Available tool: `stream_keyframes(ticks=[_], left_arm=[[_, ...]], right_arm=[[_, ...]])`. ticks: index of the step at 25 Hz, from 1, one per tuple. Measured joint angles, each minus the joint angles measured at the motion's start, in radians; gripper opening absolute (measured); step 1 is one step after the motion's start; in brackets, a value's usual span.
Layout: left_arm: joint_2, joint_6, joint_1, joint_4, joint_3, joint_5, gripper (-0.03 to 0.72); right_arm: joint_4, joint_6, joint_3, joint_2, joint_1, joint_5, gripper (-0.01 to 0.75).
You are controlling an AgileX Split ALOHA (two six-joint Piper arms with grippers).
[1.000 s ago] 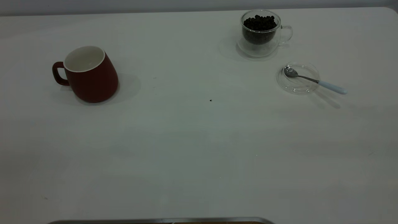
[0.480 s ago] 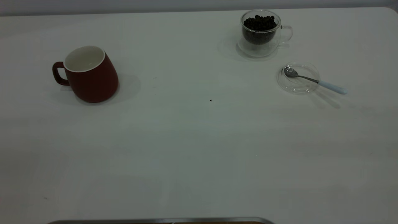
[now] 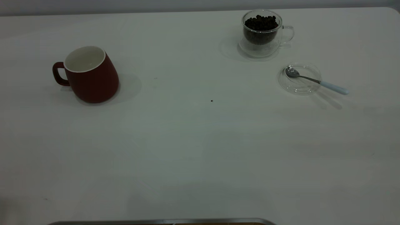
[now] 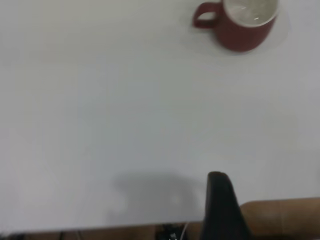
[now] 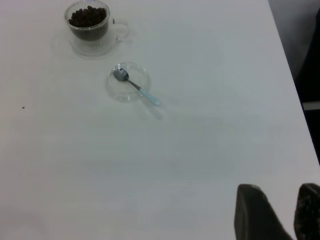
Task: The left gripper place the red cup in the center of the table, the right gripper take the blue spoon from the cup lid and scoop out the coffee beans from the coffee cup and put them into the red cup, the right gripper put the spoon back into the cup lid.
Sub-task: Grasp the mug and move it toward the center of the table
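red cup (image 3: 90, 75) stands far left on the counter (image 3: 200, 150), untouched; first step not begun. left hand (image 4: 220, 200), opening unclear, must reach and grip it. right hand (image 5: 277, 212) waits near, slightly parted, empty.

Plain grey wall (image 3: 125, 4) behind, pretty dim even lighting, soft shadows. Metal-edged strip (image 3: 162, 222) along the near side, brownish surface (image 4: 280, 215) showing below.

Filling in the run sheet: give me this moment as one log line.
stage: start | red cup: table's left, untouched | blue spoon: on cup lid | left pincer: away | right pincer: open, away
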Motion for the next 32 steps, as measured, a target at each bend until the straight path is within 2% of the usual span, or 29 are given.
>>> stream_keyframes(ticks=[3,7,12,22,32], left_arm=[[0.166,0.089,0.000,-0.081,-0.027,-0.100,0.611],[0.344,0.201,0.000,-0.168,-0.062,-0.203,0.637],[0.538,0.296,0.000,-0.231,-0.111,-0.241,0.636],[0.899,0.335,-0.002,-0.241,-0.238,-0.320,0.625],[1.300,0.414,-0.123,-0.241,-0.518,-0.366,0.598]], right_arm=[[0.000,0.000,0.000,0.000,0.000,0.000,0.238],[0.000,0.000,0.000,0.000,0.000,0.000,0.238],[0.000,0.000,0.000,0.000,0.000,0.000,0.238],[0.000,0.000,0.000,0.000,0.000,0.000,0.238],[0.000,0.000,0.000,0.000,0.000,0.000,0.238]])
